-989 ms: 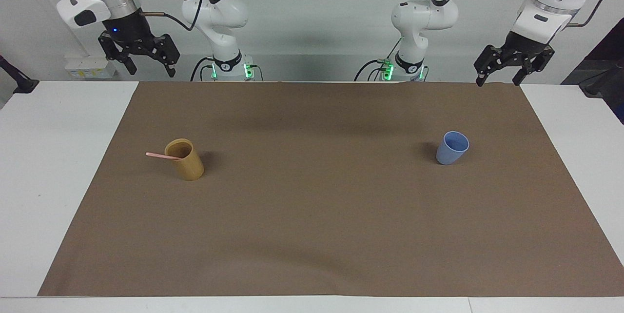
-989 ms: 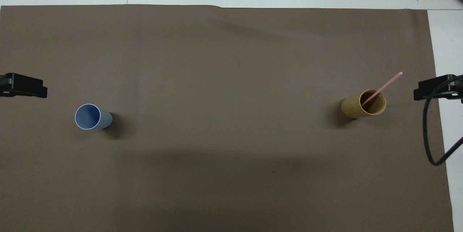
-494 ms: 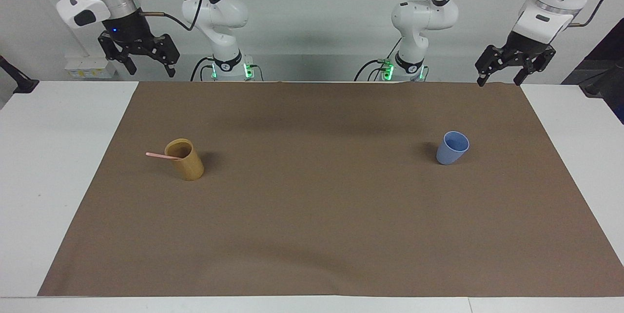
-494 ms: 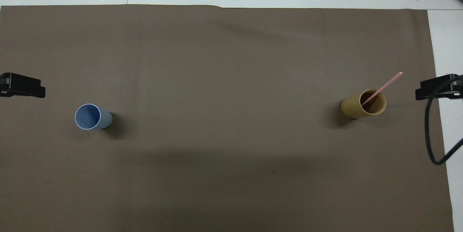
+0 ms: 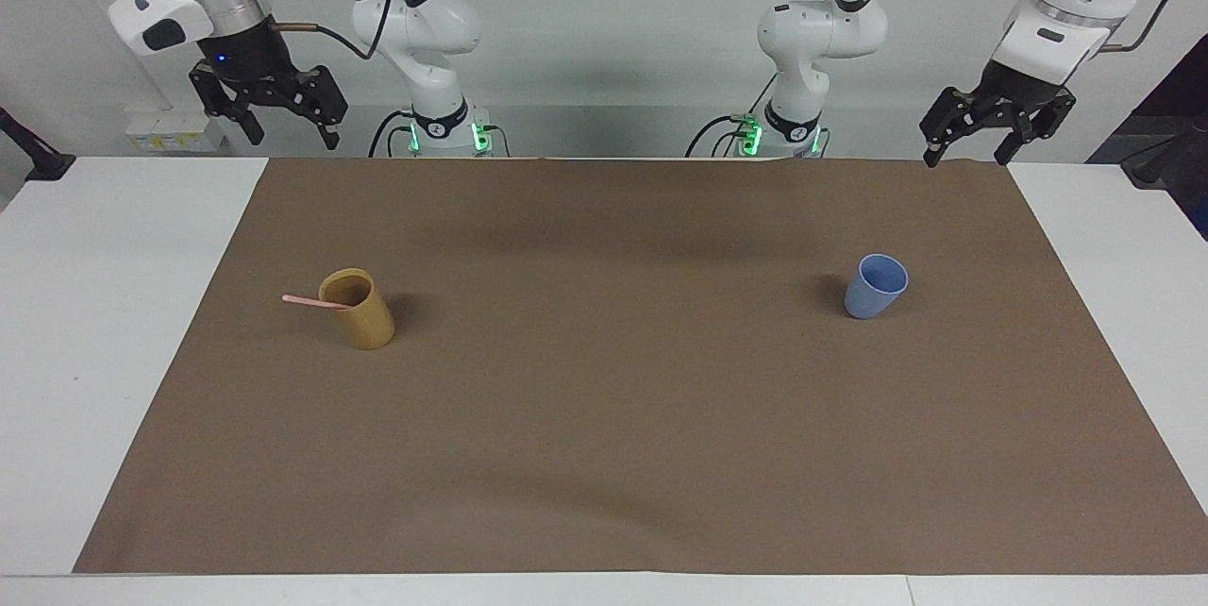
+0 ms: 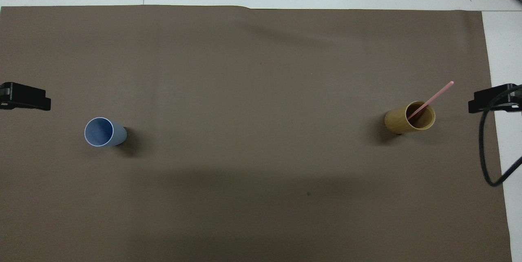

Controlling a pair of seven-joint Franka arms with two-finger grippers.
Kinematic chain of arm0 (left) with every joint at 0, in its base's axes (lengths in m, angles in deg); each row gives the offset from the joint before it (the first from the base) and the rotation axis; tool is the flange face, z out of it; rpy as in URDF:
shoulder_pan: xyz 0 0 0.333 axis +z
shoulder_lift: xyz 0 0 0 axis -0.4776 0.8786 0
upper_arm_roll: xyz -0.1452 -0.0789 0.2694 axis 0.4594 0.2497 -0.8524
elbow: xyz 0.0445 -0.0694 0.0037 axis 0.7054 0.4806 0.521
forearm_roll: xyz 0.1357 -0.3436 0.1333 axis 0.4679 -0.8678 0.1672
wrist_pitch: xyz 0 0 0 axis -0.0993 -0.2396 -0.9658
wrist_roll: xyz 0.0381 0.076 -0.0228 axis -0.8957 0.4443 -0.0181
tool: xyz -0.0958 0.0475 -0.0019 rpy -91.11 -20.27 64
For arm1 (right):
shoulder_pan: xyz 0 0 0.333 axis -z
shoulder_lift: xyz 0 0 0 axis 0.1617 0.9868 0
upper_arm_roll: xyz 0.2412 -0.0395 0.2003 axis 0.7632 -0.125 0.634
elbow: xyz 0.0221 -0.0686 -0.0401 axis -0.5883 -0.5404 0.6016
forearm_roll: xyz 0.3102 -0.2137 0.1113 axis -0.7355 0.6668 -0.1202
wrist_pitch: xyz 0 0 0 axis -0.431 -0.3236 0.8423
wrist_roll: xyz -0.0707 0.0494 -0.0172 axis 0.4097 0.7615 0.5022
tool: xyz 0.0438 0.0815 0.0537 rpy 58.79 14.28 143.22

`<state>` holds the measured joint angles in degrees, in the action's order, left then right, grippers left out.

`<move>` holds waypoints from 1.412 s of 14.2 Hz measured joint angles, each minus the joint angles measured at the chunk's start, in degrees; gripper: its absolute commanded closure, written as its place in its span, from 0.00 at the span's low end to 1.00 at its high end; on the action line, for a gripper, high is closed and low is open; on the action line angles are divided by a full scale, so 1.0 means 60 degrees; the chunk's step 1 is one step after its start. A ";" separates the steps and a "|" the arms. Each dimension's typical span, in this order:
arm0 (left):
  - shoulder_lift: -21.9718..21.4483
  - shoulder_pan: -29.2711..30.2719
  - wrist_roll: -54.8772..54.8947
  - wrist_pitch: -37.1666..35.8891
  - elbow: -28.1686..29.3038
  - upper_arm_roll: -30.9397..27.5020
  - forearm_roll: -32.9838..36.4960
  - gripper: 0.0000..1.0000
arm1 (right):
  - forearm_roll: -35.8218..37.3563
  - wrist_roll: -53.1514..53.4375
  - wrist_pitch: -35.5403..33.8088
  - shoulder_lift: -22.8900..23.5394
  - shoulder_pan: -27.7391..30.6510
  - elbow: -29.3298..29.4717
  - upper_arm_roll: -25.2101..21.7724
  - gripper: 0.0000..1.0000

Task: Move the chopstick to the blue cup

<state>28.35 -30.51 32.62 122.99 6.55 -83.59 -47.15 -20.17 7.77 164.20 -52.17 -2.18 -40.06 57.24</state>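
**K:** Brown mat (image 5: 623, 417) covered a white table (image 5: 104, 323), both arms parked up by their bases. Facing view, sweeping across: right gripper (image 5: 283, 120) hung at about 10 o'clock over the mat's corner, fingers spread, holding nothing.

**M:** Chopstick?

**K:** One pale pink chopstick (image 5: 316, 302) showed, standing in the tan cup (image 5: 359, 309) toward the right arm's end, roughly 9 o'clock of mat centre. It leaned on the rim, free end poking out away from the mat's middle. Blue cup (image 5: 876, 286) stood upright at about 3 o'clock, well apart, looked empty. Left gripper (image 5: 972, 145) sat at 2 o'clock, fingers also apart, empty.

**M:** So nothing started.

**K:** My read: pre-grasp. Next move likely needed the right gripper to come down over the tan cup and pinch the exposed end without tipping the cup.
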 measured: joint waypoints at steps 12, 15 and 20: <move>-0.1718 0.1171 0.0655 0.4534 0.6254 -0.0139 0.0005 0.00 | 0.0000 0.0000 0.0000 0.0000 0.0000 0.0000 0.0000 0.00; -0.1708 0.1167 0.0656 0.5781 0.7248 -0.0073 0.0005 0.00 | 0.0000 0.0000 0.0000 0.0000 0.0000 0.0000 0.0000 0.00; -0.1634 0.1170 0.0655 0.6287 0.7508 -0.0081 0.0005 0.00 | 0.0000 0.0000 0.0000 0.0000 0.0000 0.0000 0.0000 0.00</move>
<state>18.55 -23.49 36.55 160.71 51.60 -84.08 -47.12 -20.17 7.77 164.20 -52.17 -2.18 -40.06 57.24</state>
